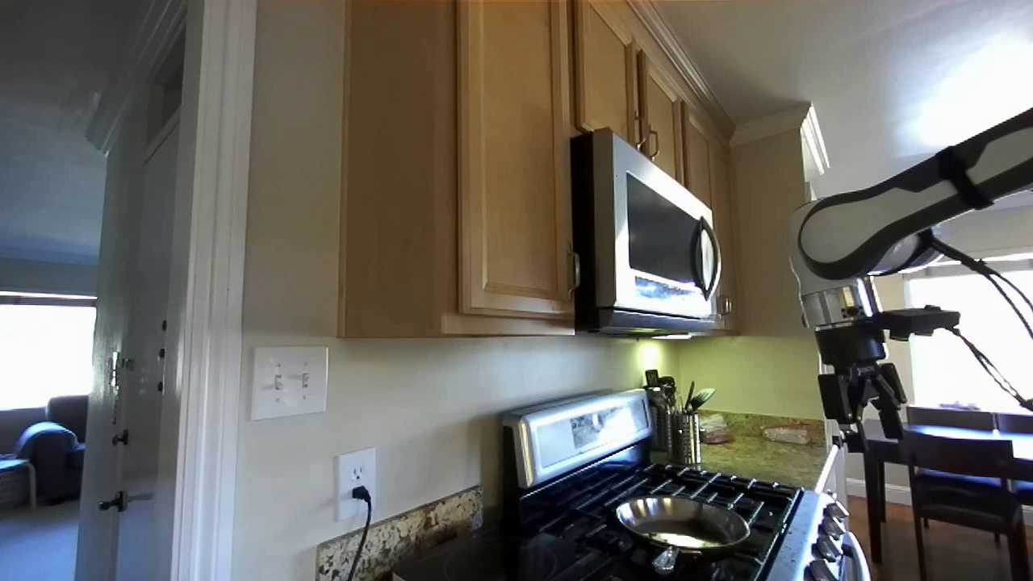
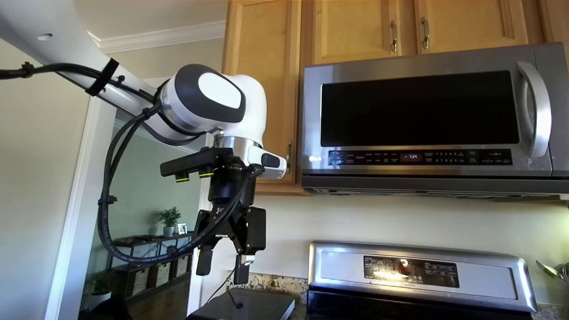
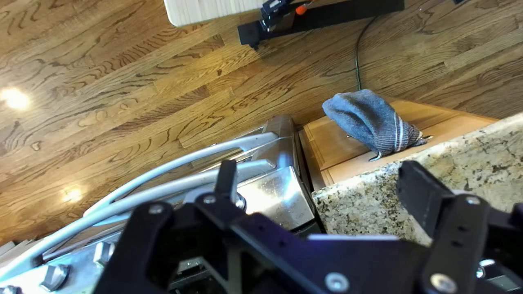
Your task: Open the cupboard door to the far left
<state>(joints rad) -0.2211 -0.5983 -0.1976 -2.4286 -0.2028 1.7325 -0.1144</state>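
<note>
The cupboard door, tall light oak with a framed panel, shows in both exterior views [image 1: 516, 161] [image 2: 266, 49], left of the microwave. It is shut. Its slim metal handle [image 1: 574, 273] is at the lower right edge, beside the microwave, and it also shows at the robot's wrist in an exterior view [image 2: 288, 155]. The arm hides part of the door there. My gripper [image 1: 871, 434] points down, open and empty, lower than the door and apart from it, as also seen in an exterior view [image 2: 223, 270]. In the wrist view the fingers [image 3: 318, 173] are spread wide, and the door is out of view.
The microwave [image 1: 662, 234] juts out right of the door, under shorter doors [image 2: 355, 31]. Below is the stove, with a steel pan [image 1: 682, 520] on it. A black flat plate [image 2: 249, 304] lies left of the stove. Granite counter [image 3: 367, 200] and a blue towel [image 3: 367, 118] show in the wrist view.
</note>
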